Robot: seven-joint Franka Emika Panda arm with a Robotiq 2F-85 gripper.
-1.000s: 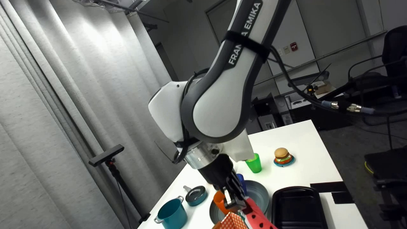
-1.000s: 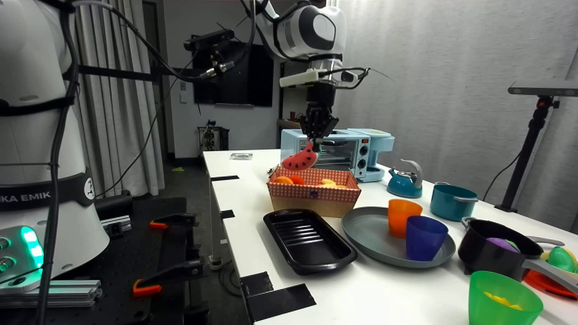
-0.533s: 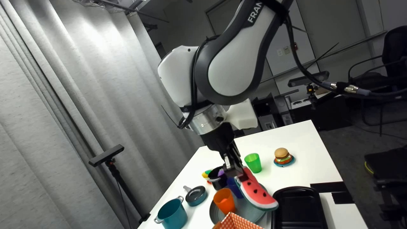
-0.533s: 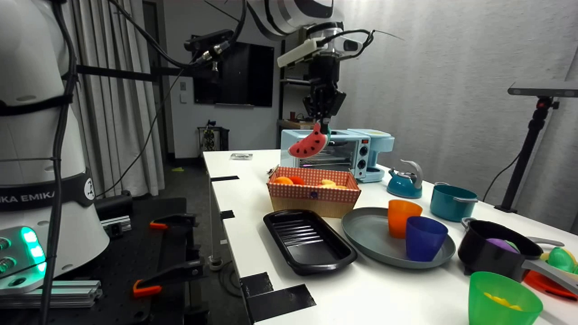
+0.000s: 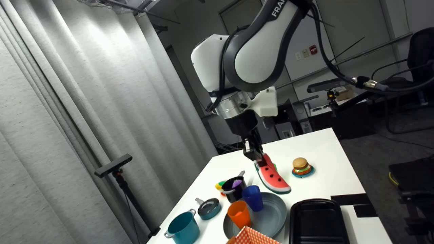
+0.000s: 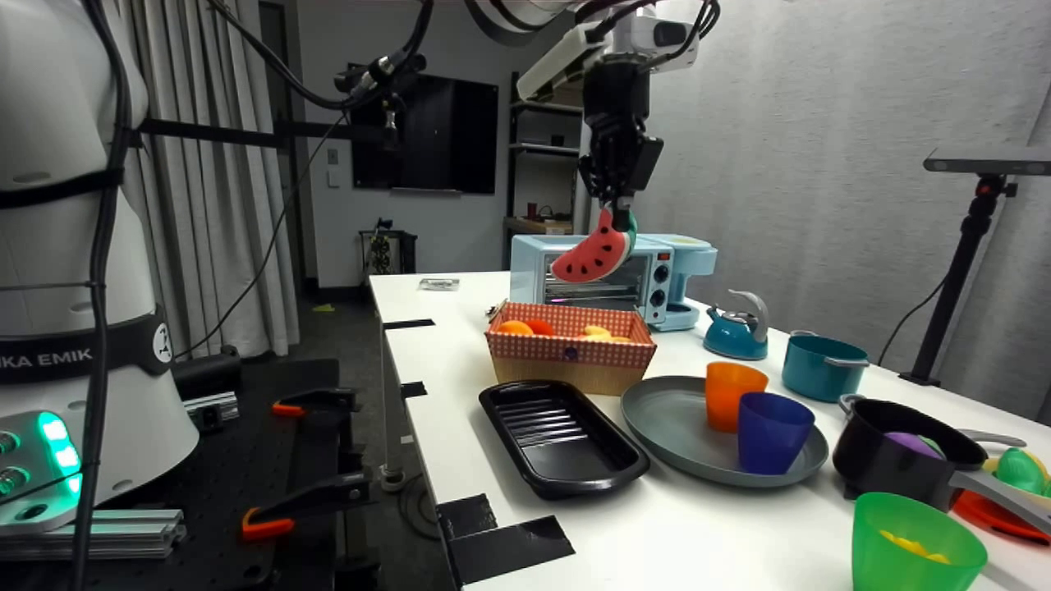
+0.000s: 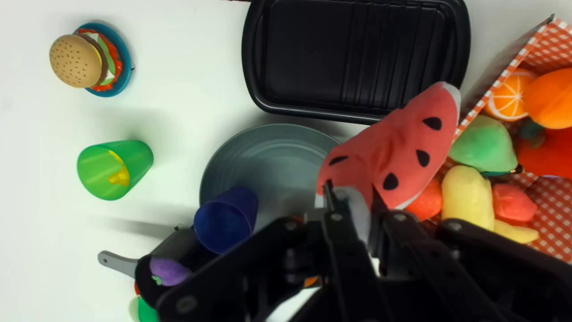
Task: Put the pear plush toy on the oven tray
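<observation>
1. The hand (image 7: pixel 354 194) is clamped near one end of a plush watermelon slice (image 7: pixel 415 143), holding it in the air over the bench (image 6: pixel 706 533), its free end sloping down.
2. The pear plush toy (image 7: pixel 485 143), green, lies in the checked basket (image 6: pixel 575 376), packed among other plush fruit: an orange slice (image 7: pixel 509 97) on one side, a yellow fruit (image 7: pixel 467 194) on the other, a red fruit (image 7: pixel 547 154) just beside it.
3. The basket's wall stands between the pear and the oven tray (image 6: pixel 566 455).
4. In the wrist view the watermelon slice crosses in front of the tray's corner, the basket's rim and part of the large grey plate (image 6: pixel 673 431); its edge meets the pear's outline there.
5. The tray lies flat on the bench, the basket just beside one end and the grey plate just beside a long side.
6. An orange cup (image 6: pixel 733 398) and a blue cup (image 6: pixel 773 431) stand upright on that plate; from the wrist, the hand hides most of the orange one.
7. Beyond the plate, a black saucepan (image 6: pixel 878 468) holds a purple toy (image 6: pixel 913 444). A green lump (image 6: pixel 1021 470) sits near it; I cannot tell what it is.
8. A green cup (image 7: pixel 115 167) with yellow pieces (image 7: pixel 118 175) inside and a toy burger (image 7: pixel 77 61) on a small blue plate (image 7: pixel 125 56) stand well apart from the basket.
9. In an exterior view, a light-blue toaster oven (image 6: pixel 632 283) stands behind the basket, with a teal kettle (image 6: pixel 735 338) and a teal pot (image 6: pixel 821 371) nearby.
</observation>
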